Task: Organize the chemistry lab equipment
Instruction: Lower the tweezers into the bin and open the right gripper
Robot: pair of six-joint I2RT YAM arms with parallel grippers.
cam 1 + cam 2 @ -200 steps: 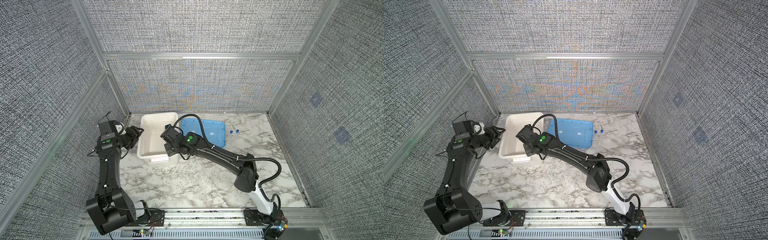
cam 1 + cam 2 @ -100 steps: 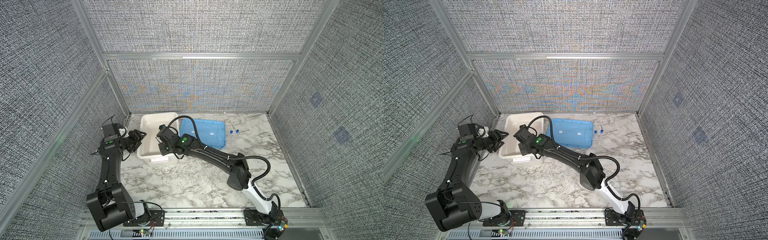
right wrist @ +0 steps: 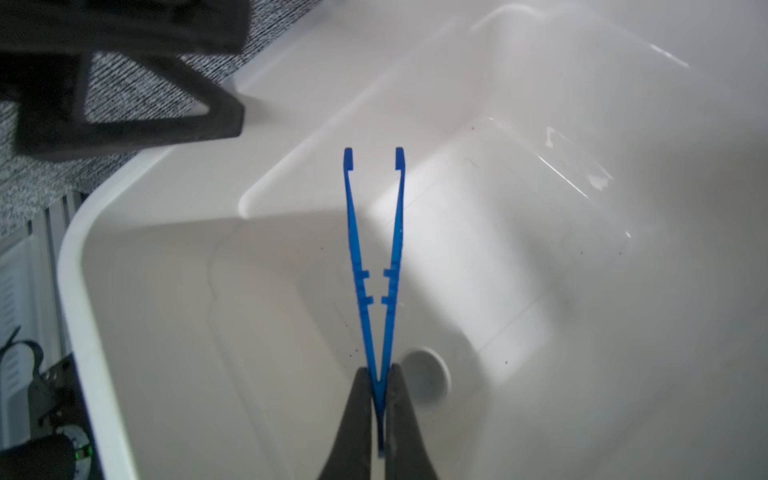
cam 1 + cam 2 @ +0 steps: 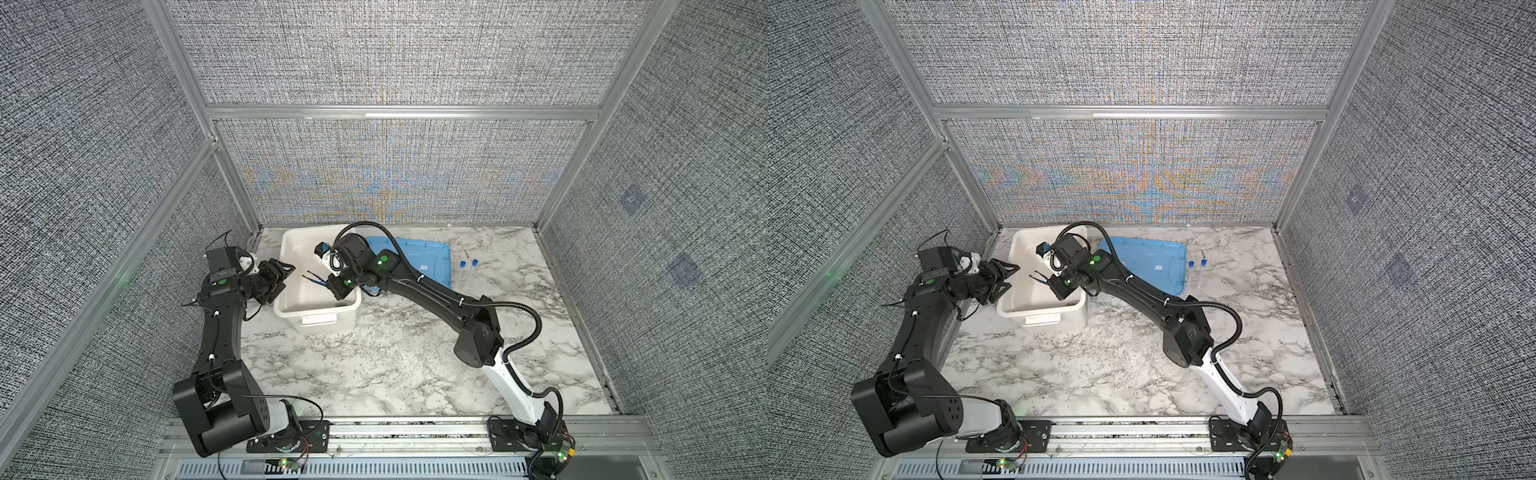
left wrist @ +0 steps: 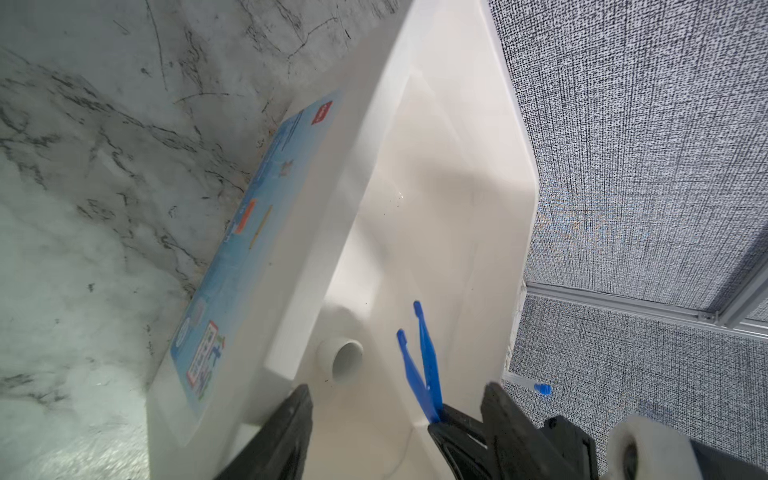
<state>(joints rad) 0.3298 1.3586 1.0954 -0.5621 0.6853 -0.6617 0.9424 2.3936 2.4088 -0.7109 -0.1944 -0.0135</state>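
- The right claw [image 3: 379, 374] is pressed together on the joined end of the blue tweezers [image 3: 376, 257], pinching them between its two dark fingers.
- In both top views the right claw [image 4: 337, 286] reaches across the middle and sits over the inside of the white tub [image 4: 286, 249], near its front right corner.
- The tweezers [image 4: 313, 279] stick out from the claw over the tub's inside, with their two tips apart and pointing toward the left arm.
- The left claw [image 4: 280, 280] is spread, empty, at the tub's left rim; whether it touches the rim I cannot tell.
- From the left wrist, the left claw [image 5: 399, 392] shows one finger over the rim side and one over the tub's inside.
- A small round whitish dish [image 3: 426, 374] lies on the tub's floor, just beside the tweezers' held end.
- A faint clear plastic piece [image 3: 582, 178] lies farther along the tub's floor.
- Two clear tubes [image 4: 467, 272] with blue caps lie side by side on the marble worktop [image 4: 395, 353], just right of the flat blue lid [image 4: 424, 257].
- The lid lies flat on the worktop to the right of the tub.
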